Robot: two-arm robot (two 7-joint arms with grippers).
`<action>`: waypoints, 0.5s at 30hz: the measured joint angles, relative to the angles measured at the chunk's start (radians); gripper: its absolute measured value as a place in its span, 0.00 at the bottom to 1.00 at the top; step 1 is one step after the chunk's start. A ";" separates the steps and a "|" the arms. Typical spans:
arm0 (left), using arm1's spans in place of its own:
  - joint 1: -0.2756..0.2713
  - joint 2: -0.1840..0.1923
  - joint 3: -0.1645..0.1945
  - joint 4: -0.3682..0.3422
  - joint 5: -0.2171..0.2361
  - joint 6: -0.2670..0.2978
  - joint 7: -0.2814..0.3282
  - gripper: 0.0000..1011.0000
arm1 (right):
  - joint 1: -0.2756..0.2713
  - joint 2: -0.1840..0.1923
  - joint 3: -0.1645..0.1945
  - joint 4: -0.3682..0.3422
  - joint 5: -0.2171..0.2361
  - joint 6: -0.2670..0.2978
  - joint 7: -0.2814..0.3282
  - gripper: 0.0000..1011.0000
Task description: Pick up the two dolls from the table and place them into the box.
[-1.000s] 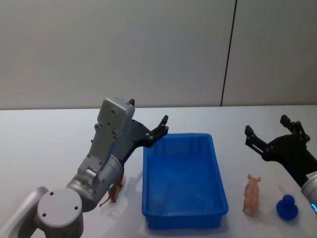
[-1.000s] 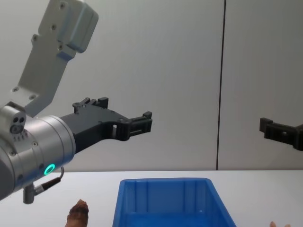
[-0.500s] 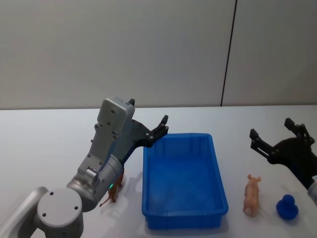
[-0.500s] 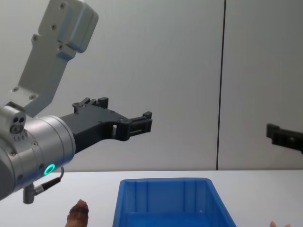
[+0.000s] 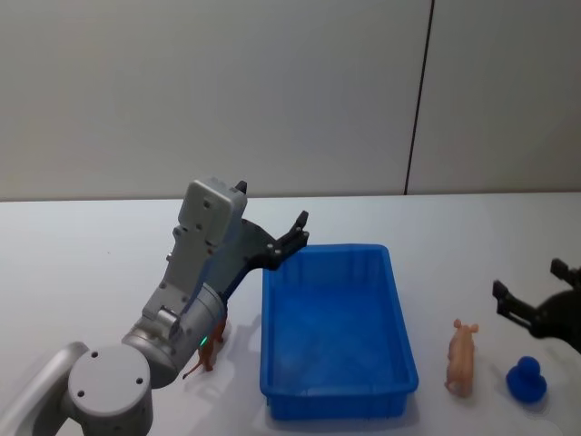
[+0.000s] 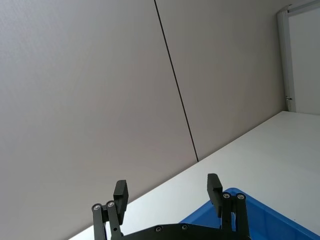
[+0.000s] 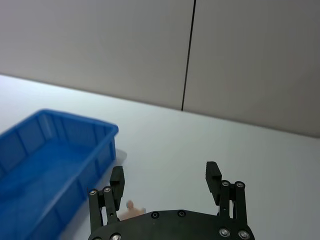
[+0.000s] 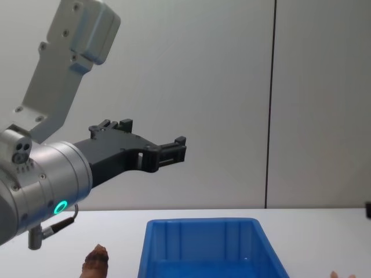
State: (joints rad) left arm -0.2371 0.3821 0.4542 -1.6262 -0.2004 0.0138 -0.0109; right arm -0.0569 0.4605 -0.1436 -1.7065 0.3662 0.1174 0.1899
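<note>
A plain white table (image 5: 91, 263) is seen to run back to a pale grey wall (image 5: 227, 91), which is split by one thin dark vertical seam (image 5: 418, 100); in the left wrist view a white frame edge (image 6: 283, 55) is seen at the far side of the wall. The blue box (image 5: 325, 248) is set on the table near the front, its floor bare. The brown doll (image 5: 211, 352) is stood on the table just beside the box's left wall, partly hidden by the left arm, and its rounded top is caught low in the chest view. The pink doll (image 5: 460, 357) is laid on the table to the right of the box, apart from it, and a small blue toy (image 5: 526, 379) is set just to its right. The left gripper (image 6: 167, 186) is held in the air by the box's far left corner, its jaws spread and nothing gripped between them. The right gripper (image 5: 529, 283) is held low at the table's right edge, behind the blue toy and to the right of the pink doll, its jaws likewise parted and empty.
</note>
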 joint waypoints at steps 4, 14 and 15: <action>0.000 0.000 0.000 0.000 0.000 0.000 0.000 0.99 | -0.010 0.021 0.011 0.014 0.009 0.024 0.029 0.99; 0.000 0.000 0.000 0.000 0.000 0.000 0.000 0.99 | -0.026 0.057 0.025 0.051 0.015 0.085 0.095 0.99; 0.000 0.000 0.000 0.000 0.000 0.000 0.000 0.99 | -0.026 0.058 0.025 0.056 0.015 0.089 0.099 0.99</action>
State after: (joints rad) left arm -0.2371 0.3821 0.4543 -1.6262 -0.2004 0.0139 -0.0109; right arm -0.0832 0.5186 -0.1184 -1.6509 0.3808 0.2068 0.2887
